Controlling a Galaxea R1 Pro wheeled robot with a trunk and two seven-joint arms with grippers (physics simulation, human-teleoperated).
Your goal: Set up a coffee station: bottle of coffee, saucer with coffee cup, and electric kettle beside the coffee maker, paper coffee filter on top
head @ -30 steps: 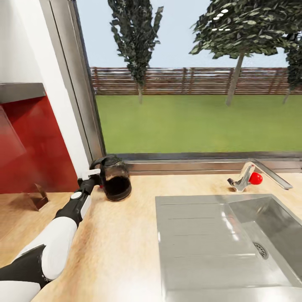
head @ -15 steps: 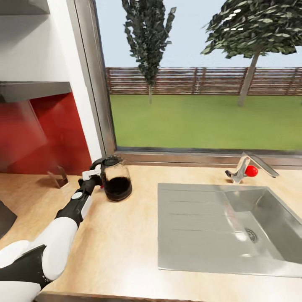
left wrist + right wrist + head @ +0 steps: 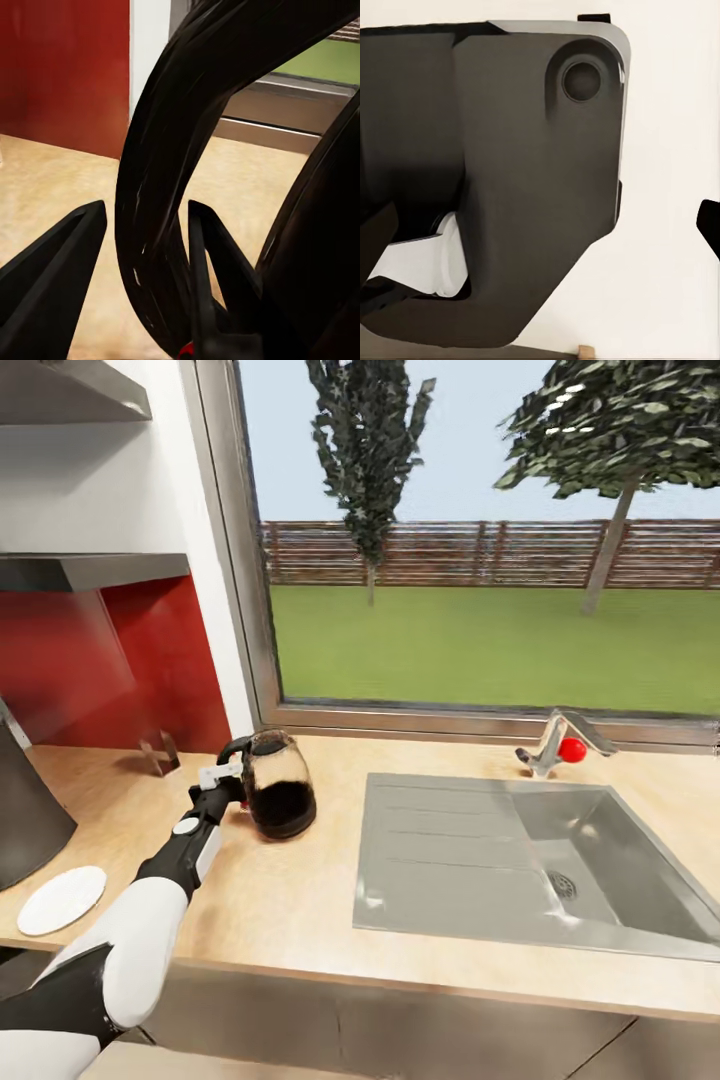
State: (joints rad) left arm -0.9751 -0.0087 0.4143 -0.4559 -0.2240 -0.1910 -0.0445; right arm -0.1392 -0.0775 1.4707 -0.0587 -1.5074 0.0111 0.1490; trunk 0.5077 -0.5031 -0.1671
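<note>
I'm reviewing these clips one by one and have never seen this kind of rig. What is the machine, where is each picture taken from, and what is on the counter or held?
These are simulator renders of a two-armed wheeled robot. The wide picture comes from its head camera, looking down at the countertop. The white and black limb is its left arm, and the left gripper has its jaws around the black handle of the kettle, which stands on the counter. The left wrist camera shows that handle between the fingers. Also there: the sink, tap, saucer and coffee maker. The right wrist picture shows a dark part of the robot close up.
</note>
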